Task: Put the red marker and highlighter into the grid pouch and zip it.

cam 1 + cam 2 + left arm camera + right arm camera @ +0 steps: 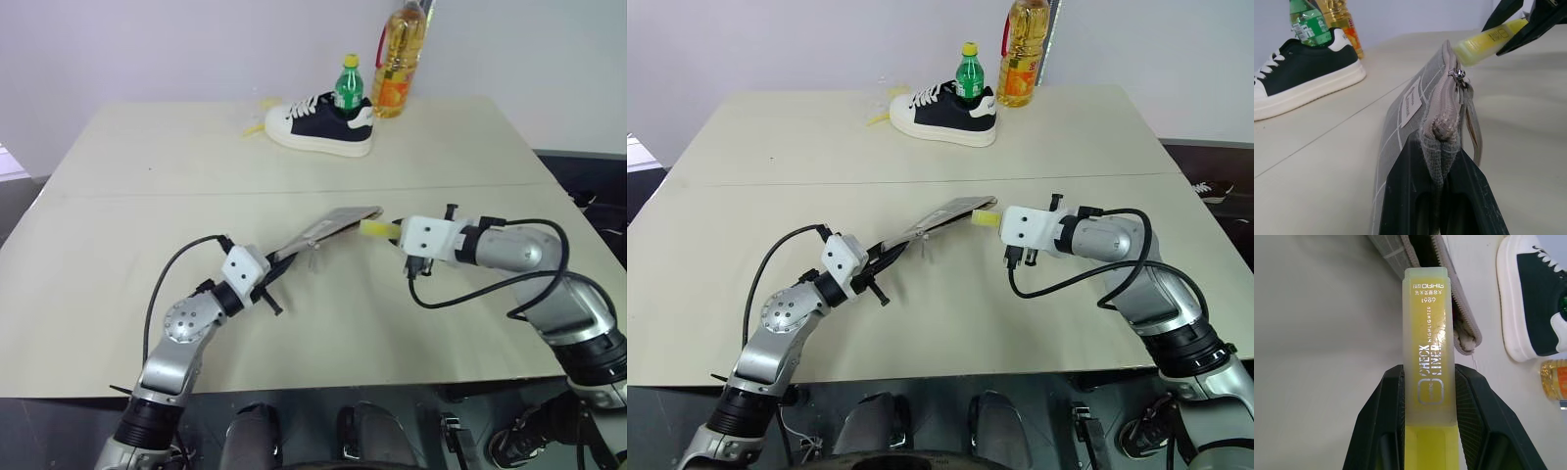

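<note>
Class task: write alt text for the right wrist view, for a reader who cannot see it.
The right gripper with two black fingers clamps a stubby translucent yellow highlighter, its far end at the open zipper edge of a grey fabric grid pouch over a beige table. A black-and-white sneaker sits beyond.

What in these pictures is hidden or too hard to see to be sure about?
- Inside of the pouch: left wrist view looks along its edge; whether the red marker is in there cannot be told.
- Tip of the highlighter: right wrist view shows it at the pouch mouth; in or just short, unclear.
- Oil bottle: top cut off by the left eye view's edge.
- Yellow thing behind the shoe: mostly hidden.
</note>
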`<state>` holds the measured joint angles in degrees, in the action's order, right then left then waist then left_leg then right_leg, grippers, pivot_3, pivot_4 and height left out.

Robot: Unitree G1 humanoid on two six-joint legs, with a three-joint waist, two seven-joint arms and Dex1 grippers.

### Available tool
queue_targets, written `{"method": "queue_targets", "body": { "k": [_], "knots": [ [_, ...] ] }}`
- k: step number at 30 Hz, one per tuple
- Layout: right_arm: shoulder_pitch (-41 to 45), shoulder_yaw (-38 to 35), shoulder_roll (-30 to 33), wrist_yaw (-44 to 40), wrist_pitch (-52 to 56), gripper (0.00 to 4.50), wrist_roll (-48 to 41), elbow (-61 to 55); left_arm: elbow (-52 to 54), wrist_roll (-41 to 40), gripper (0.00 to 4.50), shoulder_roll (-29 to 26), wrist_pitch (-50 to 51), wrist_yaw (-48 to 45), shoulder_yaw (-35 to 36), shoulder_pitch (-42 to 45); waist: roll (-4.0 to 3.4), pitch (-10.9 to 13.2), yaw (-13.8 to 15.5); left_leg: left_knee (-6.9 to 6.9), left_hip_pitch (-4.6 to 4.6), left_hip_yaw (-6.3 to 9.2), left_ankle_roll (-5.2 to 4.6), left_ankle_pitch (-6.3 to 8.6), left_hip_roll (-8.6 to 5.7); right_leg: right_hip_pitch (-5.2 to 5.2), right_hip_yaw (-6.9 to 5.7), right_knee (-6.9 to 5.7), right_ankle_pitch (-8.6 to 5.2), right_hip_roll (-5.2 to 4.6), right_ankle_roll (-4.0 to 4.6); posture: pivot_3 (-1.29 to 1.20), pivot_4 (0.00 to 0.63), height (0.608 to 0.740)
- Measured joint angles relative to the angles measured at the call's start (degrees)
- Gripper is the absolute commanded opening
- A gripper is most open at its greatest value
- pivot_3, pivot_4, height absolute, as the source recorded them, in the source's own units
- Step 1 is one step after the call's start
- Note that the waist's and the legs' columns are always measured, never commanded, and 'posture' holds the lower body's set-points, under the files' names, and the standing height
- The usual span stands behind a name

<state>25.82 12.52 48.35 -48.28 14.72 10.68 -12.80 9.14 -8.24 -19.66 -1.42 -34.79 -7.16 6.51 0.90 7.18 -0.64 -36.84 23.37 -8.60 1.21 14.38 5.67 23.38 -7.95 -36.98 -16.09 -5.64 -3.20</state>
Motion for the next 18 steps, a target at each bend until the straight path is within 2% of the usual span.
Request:
{"method": "queue_targets", "body": {
  "k": [18],
  "knots": [
    [3.5,0.18,-2.23,0.67,1.34,0.83,2.84,3.09,0.68,0.45,0.0,-0.84,0.0,-0.22,-0.98,-0.48,-0.02,0.01,-0.03,-0.03,0.0,-0.01,0.0,0.0,0.01,0.0,0.0,-0.03,0.0,0.01,0.0,0.0,0.15,0.705]
  ]
}}
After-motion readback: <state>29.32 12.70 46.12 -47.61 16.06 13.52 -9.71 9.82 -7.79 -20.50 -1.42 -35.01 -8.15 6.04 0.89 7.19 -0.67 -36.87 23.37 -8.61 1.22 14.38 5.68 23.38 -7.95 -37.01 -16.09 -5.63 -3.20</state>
